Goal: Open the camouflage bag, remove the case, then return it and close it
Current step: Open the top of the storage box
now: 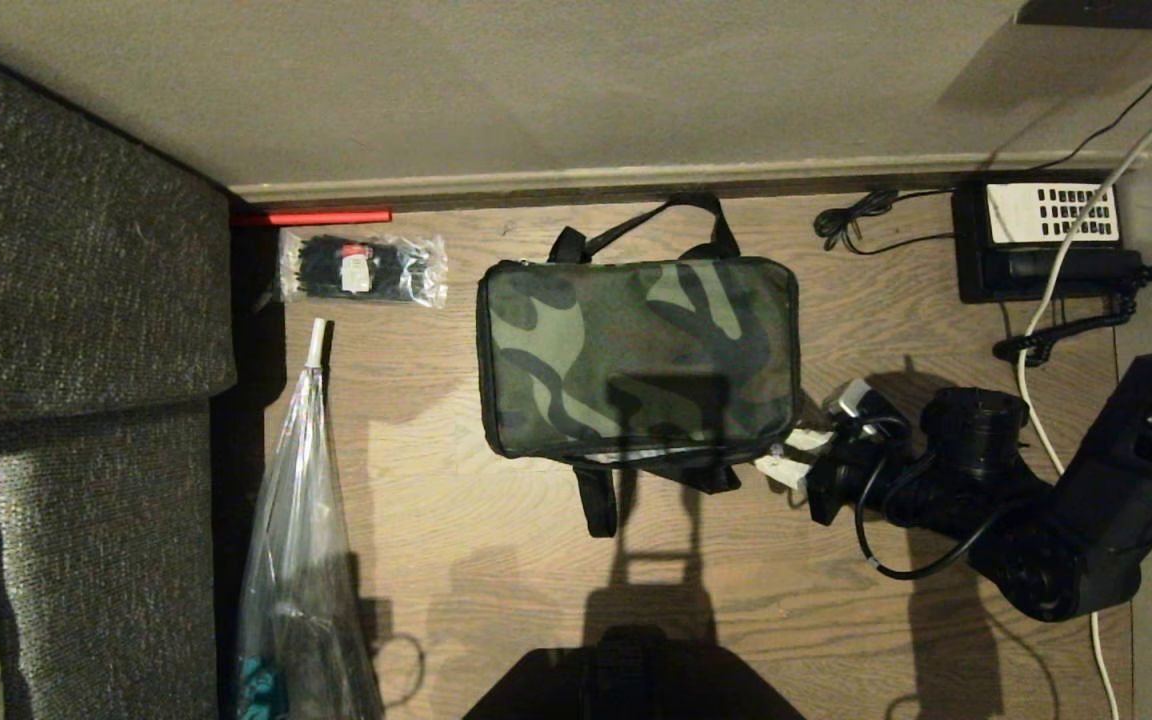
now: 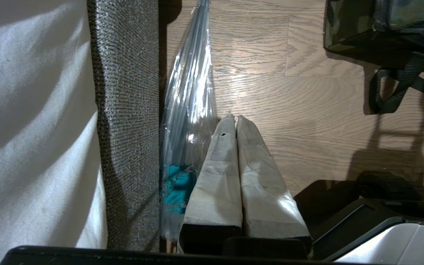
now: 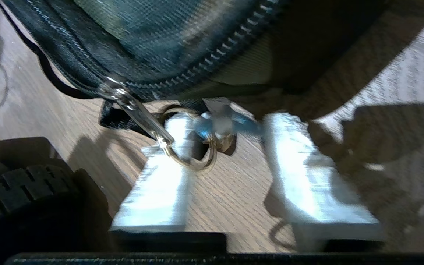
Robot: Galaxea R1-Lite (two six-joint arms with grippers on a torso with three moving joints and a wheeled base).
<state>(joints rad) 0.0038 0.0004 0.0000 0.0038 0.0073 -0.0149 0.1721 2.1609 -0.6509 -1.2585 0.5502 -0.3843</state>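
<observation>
where the head view hides it, the right tool (image 3: 219,129) stands apart around the camouflage bag's (image 1: 636,355) zipper ring (image 3: 193,154).

The right arm, black and jointed, reaches in from the right side of the head view, its wrist bent toward the middle. The right gripper (image 3: 226,140), with pale taped fingers (image 3: 160,176), stands with a clear gap between its two fingers. The left gripper (image 2: 236,121) hangs low, its taped fingers pressed flat together
</observation>
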